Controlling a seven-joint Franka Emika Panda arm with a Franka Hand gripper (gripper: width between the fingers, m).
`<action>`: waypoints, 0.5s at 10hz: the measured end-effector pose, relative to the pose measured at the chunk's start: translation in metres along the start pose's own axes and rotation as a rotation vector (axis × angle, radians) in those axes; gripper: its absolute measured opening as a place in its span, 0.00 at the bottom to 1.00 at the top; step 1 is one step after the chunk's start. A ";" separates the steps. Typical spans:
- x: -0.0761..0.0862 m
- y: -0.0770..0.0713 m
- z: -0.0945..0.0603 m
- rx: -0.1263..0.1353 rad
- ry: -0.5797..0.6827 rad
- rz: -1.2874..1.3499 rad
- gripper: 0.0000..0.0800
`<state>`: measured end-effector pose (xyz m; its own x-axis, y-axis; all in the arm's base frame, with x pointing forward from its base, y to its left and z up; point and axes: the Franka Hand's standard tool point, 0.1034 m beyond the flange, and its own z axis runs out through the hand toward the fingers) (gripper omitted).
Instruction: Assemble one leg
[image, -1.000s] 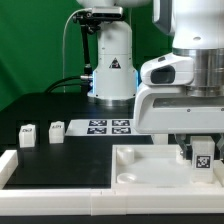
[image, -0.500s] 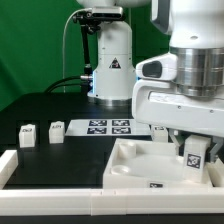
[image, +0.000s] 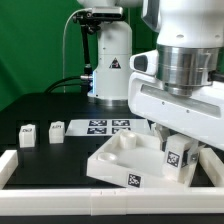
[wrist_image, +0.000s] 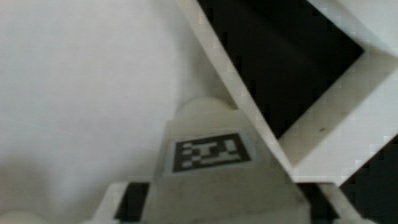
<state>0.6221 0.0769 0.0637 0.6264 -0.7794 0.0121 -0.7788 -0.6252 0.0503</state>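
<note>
**Leg gripped over tilted tray**

Exterior view: the gripper (image: 178, 150) hangs at four o'clock, clamped on the leg (image: 177, 158), above the tilted white tray (image: 118, 160). Two spare legs (image: 41, 132) stand at nine o'clock; the marker board (image: 108, 126) lies centre.

Wrist view: the tagged leg (wrist_image: 217, 150) sits pinched between the fingers (wrist_image: 128, 203), six o'clock, against the tray (wrist_image: 71, 90).

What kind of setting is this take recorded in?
Most likely a robotics lab bench: a green backdrop, a black table with the marker board, tagged legs, and the gripper over a white tray-like part.
</note>
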 end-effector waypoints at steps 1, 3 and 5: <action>0.000 0.000 0.000 0.000 0.000 0.000 0.52; 0.000 0.000 0.000 0.000 -0.001 0.000 0.78; 0.000 0.000 0.000 0.000 -0.001 0.000 0.81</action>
<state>0.6220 0.0773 0.0635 0.6265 -0.7793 0.0115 -0.7787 -0.6253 0.0503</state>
